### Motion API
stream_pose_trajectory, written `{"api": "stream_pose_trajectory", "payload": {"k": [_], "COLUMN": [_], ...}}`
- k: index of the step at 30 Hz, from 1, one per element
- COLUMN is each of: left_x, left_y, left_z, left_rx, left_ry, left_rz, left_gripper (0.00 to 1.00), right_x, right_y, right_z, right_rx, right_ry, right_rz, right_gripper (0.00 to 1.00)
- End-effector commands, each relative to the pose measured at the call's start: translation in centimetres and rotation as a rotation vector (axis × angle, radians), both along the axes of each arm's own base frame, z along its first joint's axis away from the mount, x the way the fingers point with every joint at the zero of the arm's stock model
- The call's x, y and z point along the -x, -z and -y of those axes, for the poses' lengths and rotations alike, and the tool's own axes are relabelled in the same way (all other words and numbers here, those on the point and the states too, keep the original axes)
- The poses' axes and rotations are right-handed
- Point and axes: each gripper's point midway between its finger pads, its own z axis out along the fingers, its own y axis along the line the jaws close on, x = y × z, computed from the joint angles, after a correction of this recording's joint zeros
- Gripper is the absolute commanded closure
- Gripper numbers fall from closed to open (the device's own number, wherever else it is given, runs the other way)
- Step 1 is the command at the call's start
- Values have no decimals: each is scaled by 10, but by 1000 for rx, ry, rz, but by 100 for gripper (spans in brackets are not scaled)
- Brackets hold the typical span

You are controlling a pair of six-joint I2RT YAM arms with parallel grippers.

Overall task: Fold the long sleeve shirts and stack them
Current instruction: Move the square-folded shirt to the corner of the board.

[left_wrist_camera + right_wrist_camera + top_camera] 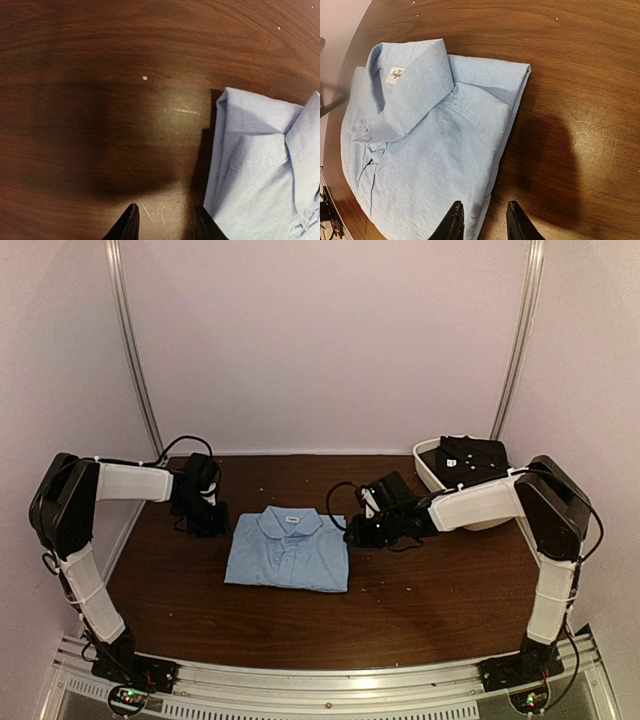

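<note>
A light blue long sleeve shirt (288, 548) lies folded into a rectangle on the brown table, collar toward the back. My left gripper (205, 518) hovers just off its left edge. In the left wrist view the left gripper (166, 207) is open over bare wood, with the shirt (265, 170) just to the right of its right finger. My right gripper (358, 532) is at the shirt's right side. In the right wrist view the right gripper (484, 203) is open above the folded edge of the shirt (430, 150), gripping nothing.
A white oval tub (430, 465) stands at the back right with a dark garment (472, 455) in it. Pale walls close in the table (420, 600) on three sides. Small white specks (144, 78) dot the wood.
</note>
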Motion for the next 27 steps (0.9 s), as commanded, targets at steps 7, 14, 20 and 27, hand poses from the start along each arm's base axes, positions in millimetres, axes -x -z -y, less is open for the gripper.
{"api": "stream_pose_trajectory", "payload": {"k": [7,14,20,27], "left_x": [-18,-7,7,22], "left_y": [-40,-35,-24,-5], "left_z": [3,14,26,35], "left_rx": [12,87,161,208], "left_ry": [23,62,102,140], "left_rz": [92,69,28,-27], "left_gripper": [61,57,52,52], "right_x": [-3,-1,1,1], "right_y": [-23,-29,-29,-31], "right_z": [7,7,7,8], "right_rx": [18,13,12,5], "right_ry": [10,5,2,1], "right_rz": [57,64,60,63], "right_gripper": [69,69,68,66]}}
